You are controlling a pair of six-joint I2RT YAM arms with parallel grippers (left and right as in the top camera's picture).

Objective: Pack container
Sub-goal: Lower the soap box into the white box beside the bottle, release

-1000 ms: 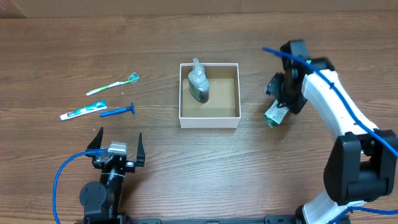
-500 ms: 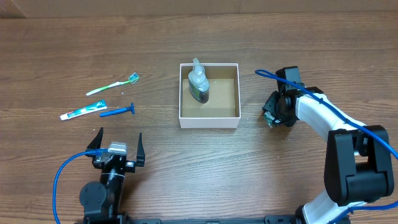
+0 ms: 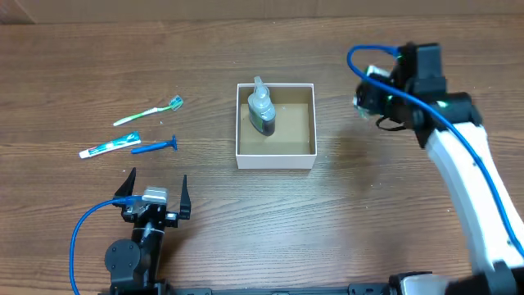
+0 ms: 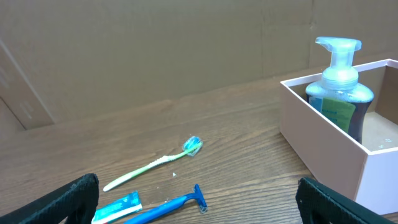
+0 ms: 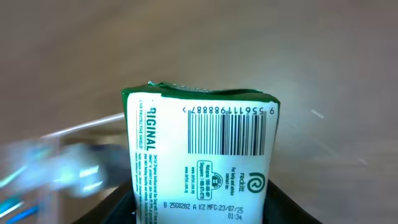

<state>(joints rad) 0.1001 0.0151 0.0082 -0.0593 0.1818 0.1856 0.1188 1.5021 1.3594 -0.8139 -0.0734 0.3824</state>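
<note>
Overhead: container [image 3: 275,161] at worktop [image 3: 368,213] centre, open top up. Pump bottle [image 3: 261,111] upright inside, toward its 10 o'clock corner. Right tool [image 3: 370,97] at 2 o'clock of container, outside rim, pinching green-and-white packet [image 5: 202,162]; barcode face toward right wrist camera. Left tool [image 3: 155,184] at 7 o'clock of container, fingers spread, nothing between. Toothbrush [image 3: 149,113], toothpaste tube [image 3: 110,147] and blue razor [image 3: 155,147] lie on worktop at 9 o'clock of container, well apart from it.
</note>
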